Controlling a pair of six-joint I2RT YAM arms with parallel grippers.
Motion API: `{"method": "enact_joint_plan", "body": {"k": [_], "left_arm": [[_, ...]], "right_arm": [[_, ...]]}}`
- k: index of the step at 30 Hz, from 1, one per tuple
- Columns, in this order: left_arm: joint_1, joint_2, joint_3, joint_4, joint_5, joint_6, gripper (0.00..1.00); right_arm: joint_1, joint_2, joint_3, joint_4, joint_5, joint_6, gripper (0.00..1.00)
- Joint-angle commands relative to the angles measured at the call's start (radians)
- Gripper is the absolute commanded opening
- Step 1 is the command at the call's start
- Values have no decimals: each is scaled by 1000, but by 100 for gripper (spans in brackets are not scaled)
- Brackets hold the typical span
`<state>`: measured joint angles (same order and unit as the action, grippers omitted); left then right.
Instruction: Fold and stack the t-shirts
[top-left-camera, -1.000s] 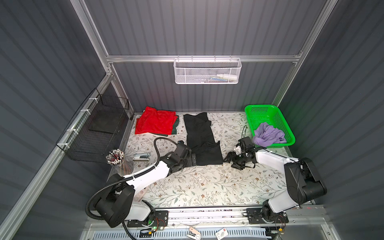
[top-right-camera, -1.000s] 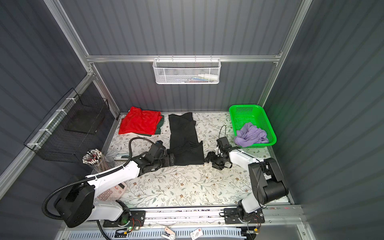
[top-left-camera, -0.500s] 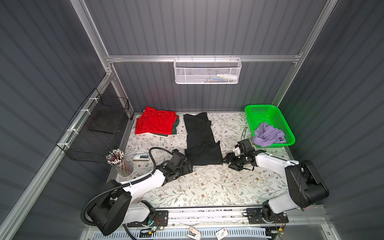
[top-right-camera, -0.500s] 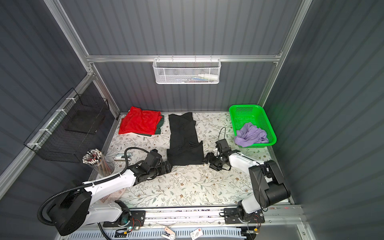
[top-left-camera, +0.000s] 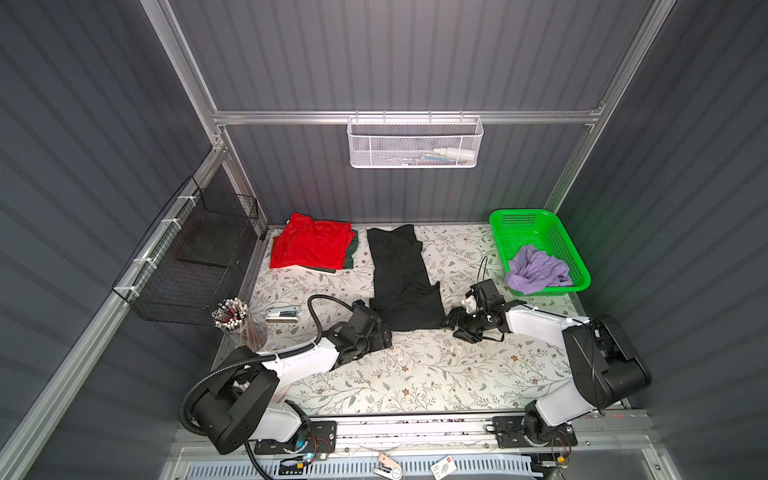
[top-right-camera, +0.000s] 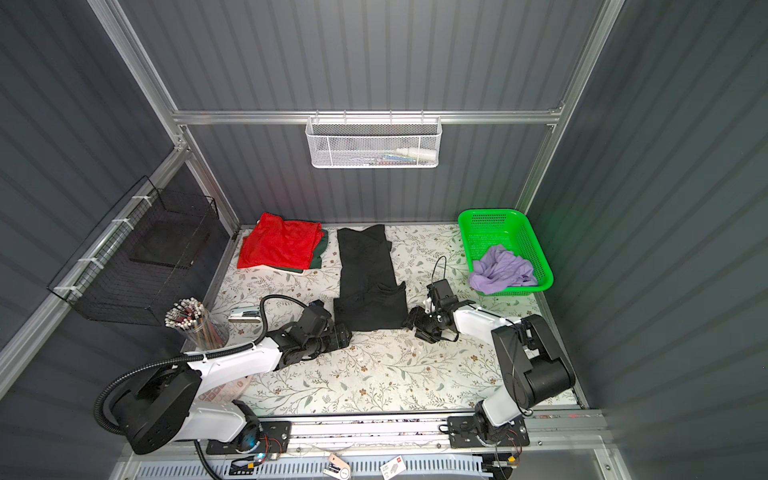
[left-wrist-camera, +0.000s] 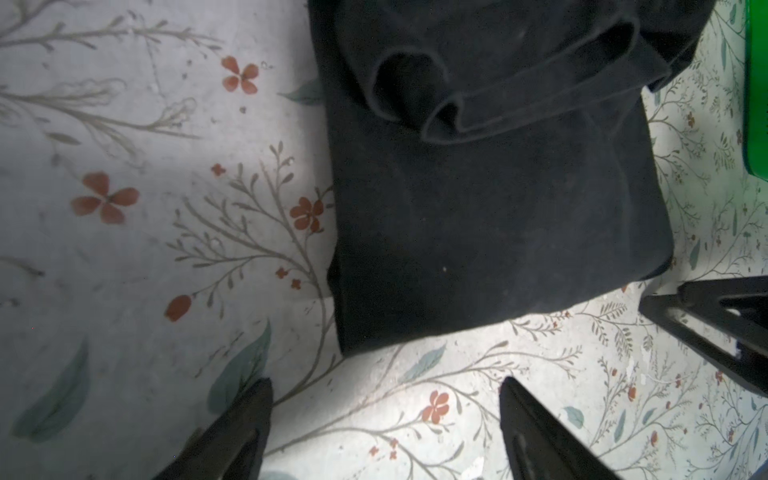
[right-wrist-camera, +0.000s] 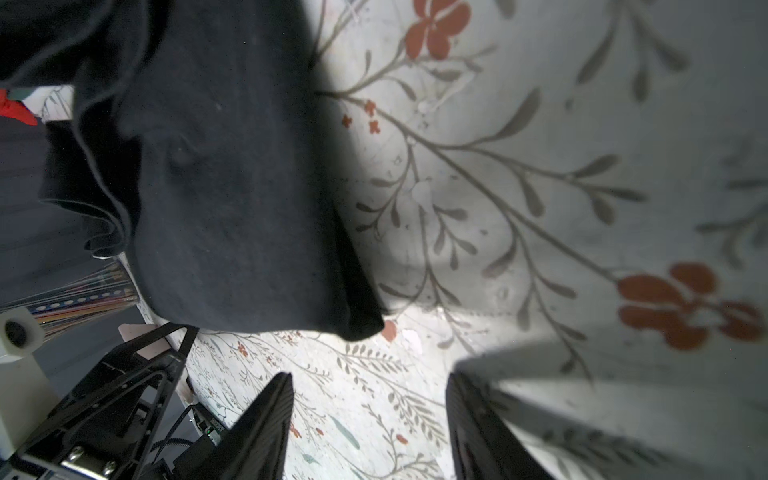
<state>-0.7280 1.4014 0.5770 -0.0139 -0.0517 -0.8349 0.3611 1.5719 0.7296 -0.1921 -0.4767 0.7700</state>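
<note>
- The left gripper (top-left-camera: 384, 336) is found drawn back toward the near side since a second ago. It is now set just off the near left corner of the black t-shirt (top-left-camera: 405, 286), jaws parted, nothing held.
- The right gripper (top-left-camera: 451, 322) is noted shifted left, to just beside the near right corner; its jaws are likewise parted and empty.
- The black t-shirt is left unmoved as a long strip mid-table. A crosswise fold from the near corners is judged pending.
- The red t-shirt (top-left-camera: 311, 245) is stacked on the dark green t-shirt (top-left-camera: 350, 254) at far left. The lavender t-shirt (top-left-camera: 536, 270) is left crumpled in the green basket (top-left-camera: 519, 214) at far right.
- The floral table cover (top-left-camera: 415, 374) is seen flat, with pale flecks scattered.
- Grey ribbed walls enclose it. A white mesh basket (top-left-camera: 413, 145) is hung on the far wall and a black wire rack (top-left-camera: 199, 257) on the left, with a pencil cup (top-left-camera: 232, 316) and stapler (top-left-camera: 282, 314) nearby.
</note>
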Motion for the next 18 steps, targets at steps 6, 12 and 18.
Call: {"method": "enact_joint_plan", "body": {"k": [6, 12, 18], "left_arm": [[-4, 75, 34, -43, -17, 41, 86], [-4, 112, 66, -31, -28, 51, 86], [-4, 171, 104, -21, -28, 52, 85]], "right_arm": [[5, 28, 36, -12, 13, 0, 61], [9, 45, 39, 0, 6, 2, 60], [10, 36, 25, 9, 6, 6, 58]]}}
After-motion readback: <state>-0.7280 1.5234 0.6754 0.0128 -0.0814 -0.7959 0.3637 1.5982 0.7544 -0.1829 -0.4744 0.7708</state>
